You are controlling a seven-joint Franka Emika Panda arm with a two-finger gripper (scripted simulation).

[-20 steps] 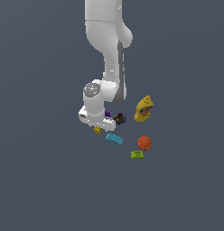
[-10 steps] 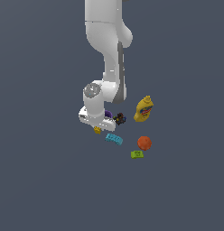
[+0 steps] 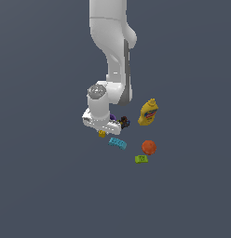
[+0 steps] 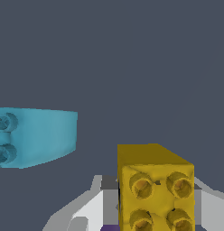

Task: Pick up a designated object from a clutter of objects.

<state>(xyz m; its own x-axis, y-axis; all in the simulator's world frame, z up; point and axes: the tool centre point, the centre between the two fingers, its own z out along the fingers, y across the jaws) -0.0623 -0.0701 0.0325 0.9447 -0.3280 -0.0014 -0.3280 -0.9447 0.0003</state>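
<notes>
The small yellow studded brick point(image 3: 102, 134) is held just off the floor at the exterior view's left end of the clutter. In the wrist view the yellow brick point(image 4: 155, 189) fills the space between my two fingers. My gripper point(image 3: 102, 130) is down over it, and the light finger point(image 4: 89, 208) on one side and the other finger point(image 4: 209, 203) press against its sides. The brick looks to be just off the floor. The cyan flat brick point(image 3: 118, 143) lies close beside it and also shows in the wrist view point(image 4: 35, 136).
The orange ball point(image 3: 148, 147), the lime-green brick point(image 3: 141, 159) and the yellow mustard bottle point(image 3: 148, 113) lie toward the exterior view's right. The dark multicoloured trinket point(image 3: 124, 122) and the purple cup point(image 3: 112, 117) are partly hidden behind my hand.
</notes>
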